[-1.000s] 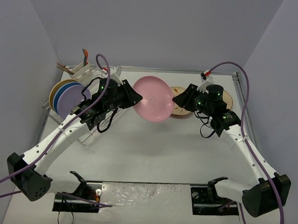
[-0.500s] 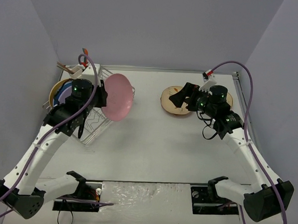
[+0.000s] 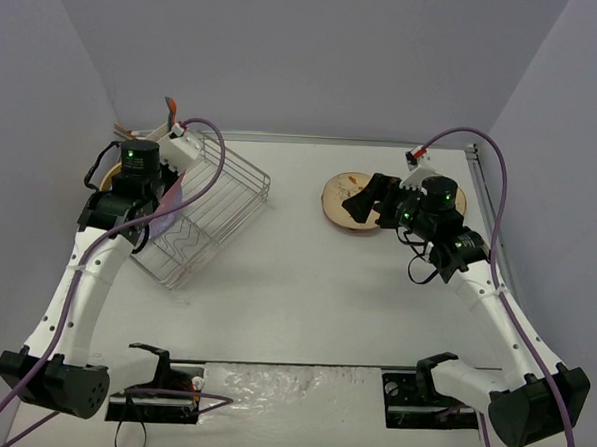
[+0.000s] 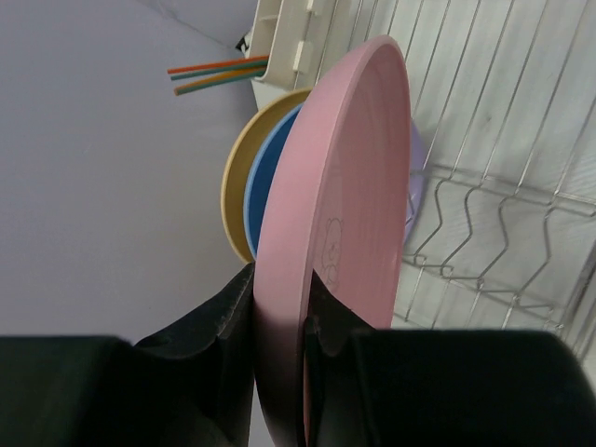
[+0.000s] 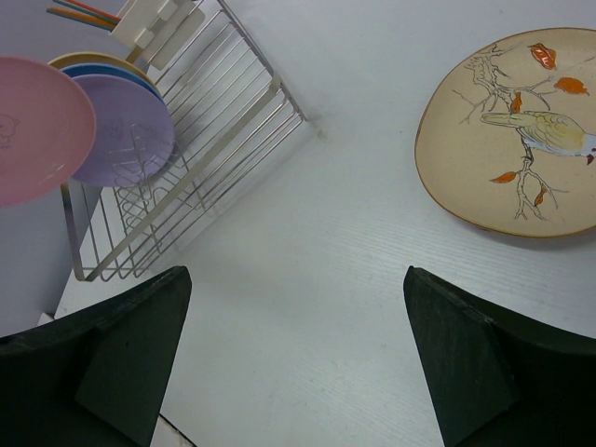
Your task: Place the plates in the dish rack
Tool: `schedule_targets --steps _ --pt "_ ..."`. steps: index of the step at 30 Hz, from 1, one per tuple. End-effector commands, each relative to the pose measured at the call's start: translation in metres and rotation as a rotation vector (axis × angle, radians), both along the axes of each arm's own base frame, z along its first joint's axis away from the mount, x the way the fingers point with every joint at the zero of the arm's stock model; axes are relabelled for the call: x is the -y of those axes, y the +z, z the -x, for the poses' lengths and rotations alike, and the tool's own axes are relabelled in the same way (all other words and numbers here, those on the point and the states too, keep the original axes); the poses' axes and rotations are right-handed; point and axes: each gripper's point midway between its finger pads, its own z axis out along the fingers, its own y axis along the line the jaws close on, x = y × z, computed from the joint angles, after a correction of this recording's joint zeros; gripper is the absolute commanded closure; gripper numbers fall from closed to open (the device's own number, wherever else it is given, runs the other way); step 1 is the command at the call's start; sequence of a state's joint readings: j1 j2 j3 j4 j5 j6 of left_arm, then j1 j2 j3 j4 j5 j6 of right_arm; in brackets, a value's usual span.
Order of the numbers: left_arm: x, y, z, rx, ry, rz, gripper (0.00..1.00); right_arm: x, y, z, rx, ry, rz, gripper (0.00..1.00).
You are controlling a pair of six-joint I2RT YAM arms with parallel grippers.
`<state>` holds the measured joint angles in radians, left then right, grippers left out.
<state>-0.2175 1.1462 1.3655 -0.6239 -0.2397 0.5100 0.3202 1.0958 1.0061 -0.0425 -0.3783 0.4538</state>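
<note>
Rim of pink plate [image 4: 349, 214] inside left hand [image 4: 282, 300]

A robotics lab setup: plain grey walls [image 3: 287, 53] box in a white tabletop [image 3: 305, 294], with a left arm [image 3: 75, 292] and right arm [image 3: 503, 324], trailing purple cables [image 3: 496, 184], bolted at its near edge.

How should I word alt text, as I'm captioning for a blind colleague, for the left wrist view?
The left gripper clamps a pink plate upright by its rim, at a wire dish rack. Behind it stand a blue plate and a yellow plate, with a purple plate peeking out on the right; a white caddy holding coloured sticks sits above.
</note>
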Motion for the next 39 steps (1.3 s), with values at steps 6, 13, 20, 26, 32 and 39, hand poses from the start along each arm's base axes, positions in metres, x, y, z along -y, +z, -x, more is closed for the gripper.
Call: schedule_targets --steps 6,13,20,26,32,39 --pt "-0.032 0.010 -0.042 0.009 -0.105 -0.202 1.00 -0.006 0.009 0.003 0.057 0.063 -0.010 0.05" --pt "-0.038 -0.022 -0.059 -0.075 -0.152 -0.206 1.00 -0.004 -0.002 0.005 0.035 0.061 -0.005 0.05" --pt "-0.039 -0.048 -0.070 -0.125 -0.165 -0.179 1.00 -0.002 -0.007 0.004 0.023 0.060 -0.001 0.05" --pt "-0.032 -0.076 -0.078 -0.166 -0.193 -0.134 0.97 -0.002 -0.008 0.004 0.022 0.060 -0.001 0.05" --pt "-0.031 -0.090 -0.084 -0.178 -0.186 -0.120 0.82 -0.001 -0.011 0.004 0.015 0.054 0.001 0.05" --pt "-0.042 -0.082 -0.081 -0.139 -0.145 -0.093 0.64 0.002 -0.014 0.002 0.008 0.029 0.006 0.05"
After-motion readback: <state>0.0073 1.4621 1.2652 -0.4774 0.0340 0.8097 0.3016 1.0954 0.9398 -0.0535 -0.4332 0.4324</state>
